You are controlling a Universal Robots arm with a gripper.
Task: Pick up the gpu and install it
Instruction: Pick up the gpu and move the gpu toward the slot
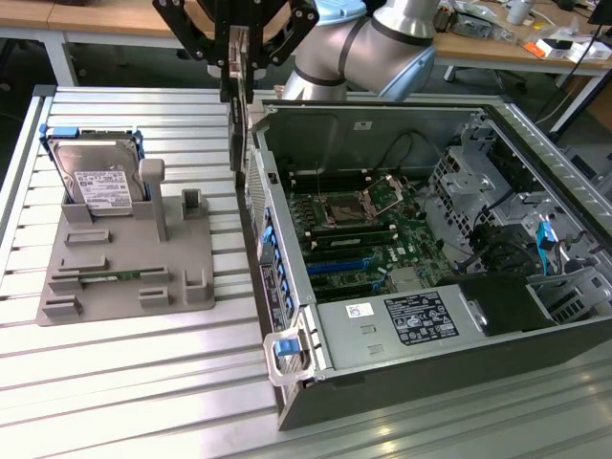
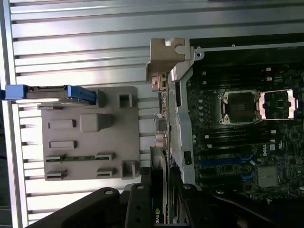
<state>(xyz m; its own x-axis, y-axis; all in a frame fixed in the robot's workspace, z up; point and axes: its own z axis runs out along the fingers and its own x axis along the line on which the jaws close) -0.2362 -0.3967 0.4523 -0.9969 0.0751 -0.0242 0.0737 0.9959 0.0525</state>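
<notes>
Closest to the wrist camera, the gripper (image 2: 163, 202) is clamped on the gpu (image 2: 160, 175), its two black fingers (image 2: 142, 204) pressing the card's flat faces near one end. I see the card edge-on, running away from the fingers toward its beige metal bracket (image 2: 165, 54), which carries a row of ports.

In the exterior view the gripper (image 1: 236, 62) hangs high and the gpu (image 1: 234, 134) hangs upright below it. It is in the air just beside the rear wall of the open computer case (image 1: 382, 330), on the exterior view's left of that wall, and not yet down at the motherboard (image 1: 368, 239). A gray holder (image 1: 124, 287) on the table holds a hard drive (image 1: 96, 182) and a memory stick (image 1: 120, 278).

I judge the card light and stiff but delicate. A flat squeeze on the board faces suits it, clear of the connector edge, and it would tolerate little sideways force.
</notes>
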